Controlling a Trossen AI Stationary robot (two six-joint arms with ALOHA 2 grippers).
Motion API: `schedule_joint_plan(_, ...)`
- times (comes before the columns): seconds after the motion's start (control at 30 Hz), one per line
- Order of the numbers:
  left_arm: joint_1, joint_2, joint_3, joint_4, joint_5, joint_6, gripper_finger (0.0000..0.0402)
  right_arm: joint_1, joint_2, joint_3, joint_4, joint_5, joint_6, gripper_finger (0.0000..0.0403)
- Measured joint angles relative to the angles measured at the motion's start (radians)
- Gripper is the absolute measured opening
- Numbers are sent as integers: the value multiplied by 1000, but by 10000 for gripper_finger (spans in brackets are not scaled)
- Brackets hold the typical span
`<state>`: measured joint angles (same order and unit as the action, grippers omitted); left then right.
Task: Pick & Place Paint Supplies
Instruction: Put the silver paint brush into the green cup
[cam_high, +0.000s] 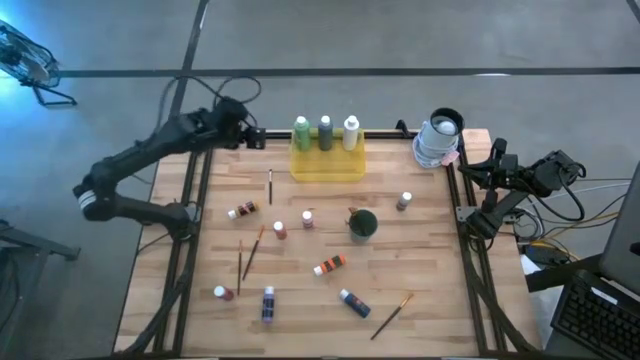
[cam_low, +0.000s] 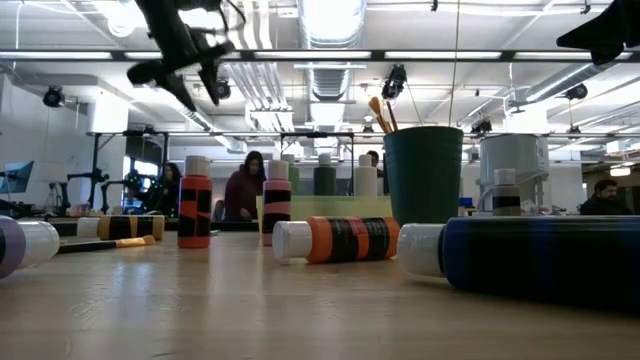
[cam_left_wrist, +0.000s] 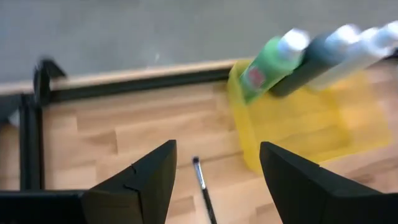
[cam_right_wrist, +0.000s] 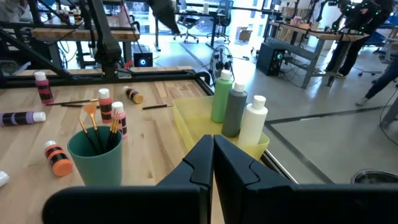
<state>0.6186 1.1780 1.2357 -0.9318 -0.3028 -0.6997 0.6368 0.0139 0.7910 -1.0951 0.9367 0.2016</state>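
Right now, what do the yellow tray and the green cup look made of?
Yellow tray: likely translucent plastic, glossy; the wooden table shows faintly through its floor in the left wrist view. Dark green cup: probably matte opaque plastic, with smooth even colour and no sheen, though I can't be sure.

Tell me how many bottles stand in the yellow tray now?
3, upright in a row in the yellow tray at the table's far edge: a light green bottle nearest the left arm, a dark green bottle in the middle, then a white bottle. None seems hidden.
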Motion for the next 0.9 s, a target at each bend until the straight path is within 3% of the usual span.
schedule_joint_plan(0.5, 0, 280, -14, -34, 76, -60, 235, 0, 0, 0, 0, 0, 0, 8)
schedule_joint_plan(0.9, 1, 394, -21, 29, 41, -3, 212, 0, 0, 0, 0, 0, 0, 8)
